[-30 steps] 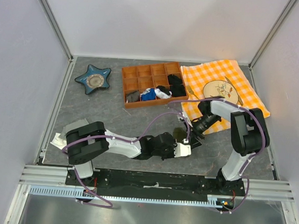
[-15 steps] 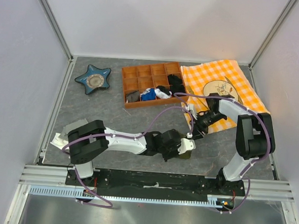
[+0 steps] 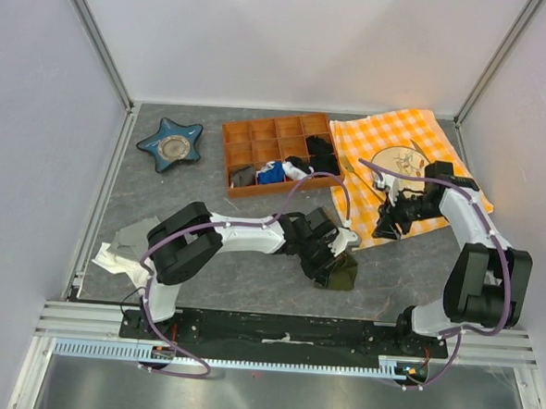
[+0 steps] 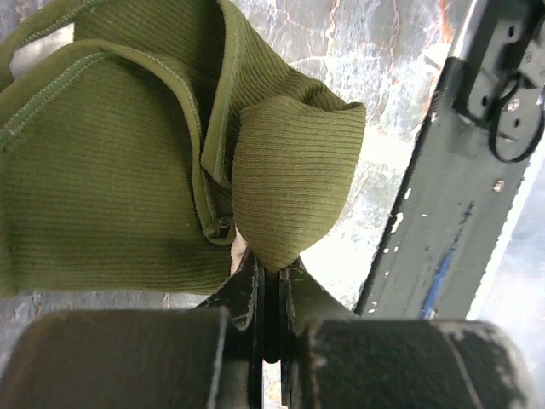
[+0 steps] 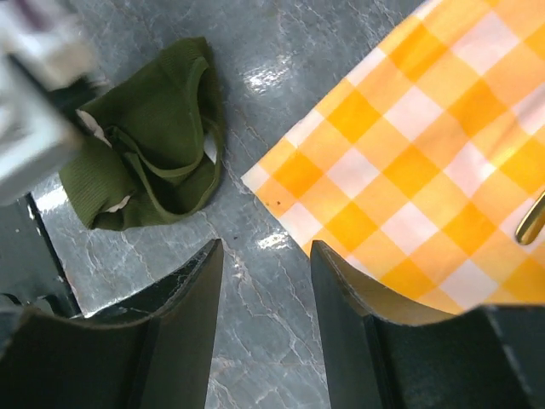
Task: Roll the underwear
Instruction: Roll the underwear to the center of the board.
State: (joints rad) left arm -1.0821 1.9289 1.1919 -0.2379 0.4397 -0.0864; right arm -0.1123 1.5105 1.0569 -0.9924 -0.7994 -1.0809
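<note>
Left gripper [image 4: 271, 271] is pinched tight on a fold of the one olive underwear [image 3: 340, 273], bunched low centre of the top view, just beside a corner of the single checked cloth [image 3: 403, 129]. Rolling looks barely begun; next that fold wants turning over onto the flat part. Right gripper [image 5: 266, 256], second of two, hangs half open and empty.

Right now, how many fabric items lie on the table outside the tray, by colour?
Olive green: 1, underwear
Orange and white: 1, checked cloth
Grey and white: 1, crumpled cloth
Total: 3
</note>
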